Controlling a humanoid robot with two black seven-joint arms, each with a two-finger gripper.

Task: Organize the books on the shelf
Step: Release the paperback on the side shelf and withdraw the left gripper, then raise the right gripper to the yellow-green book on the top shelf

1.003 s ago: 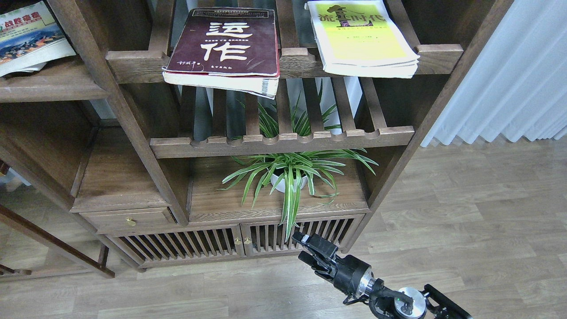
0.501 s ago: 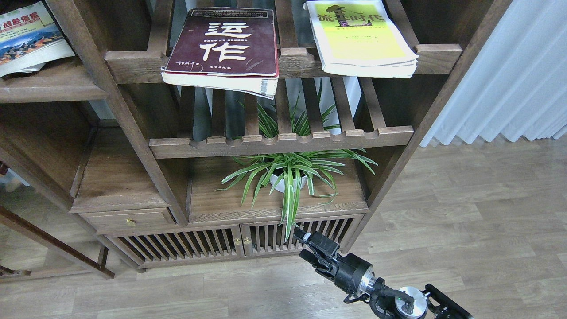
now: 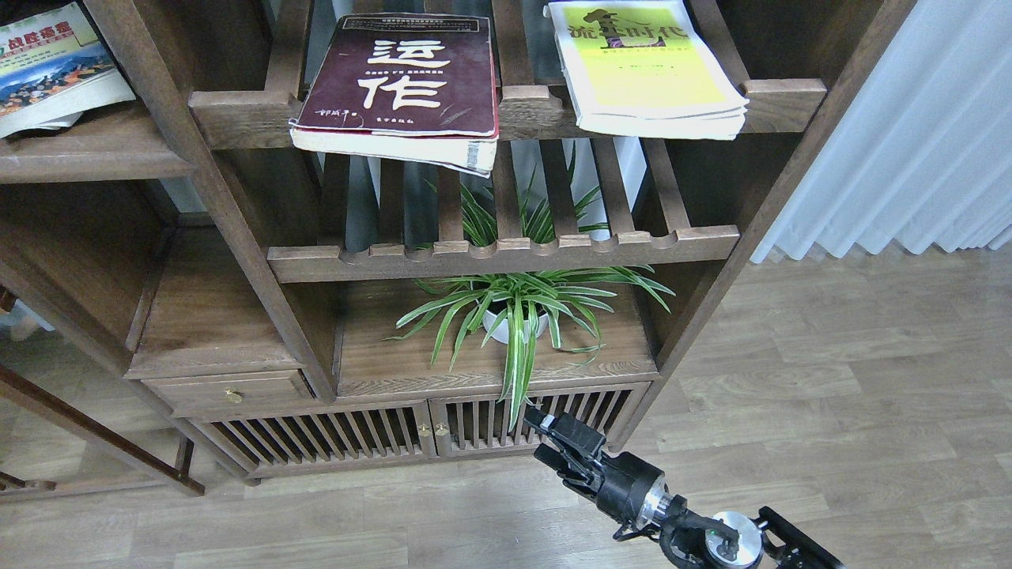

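Note:
The thick maroon book (image 3: 403, 79) with white Chinese characters lies flat on the upper slatted rack, its front edge hanging over the rail. The yellow-green book (image 3: 644, 67) lies flat to its right on the same rack. The smaller colourful book (image 3: 47, 67) lies on a solid dark-brown shelf (image 3: 87, 154) at the top left, cut off by the frame's edge. My right gripper (image 3: 545, 435) is low in front of the cabinet doors, far below all the books and holding nothing. It is dark, but its open fingers can be told apart. My left arm is out of view.
A spider plant in a white pot (image 3: 514, 316) stands on the solid board under the lower slatted rack (image 3: 506, 253). A drawer with a brass knob (image 3: 233, 395) and slatted doors (image 3: 411, 431) are below. A white curtain (image 3: 909, 126) hangs at the right, over wood floor.

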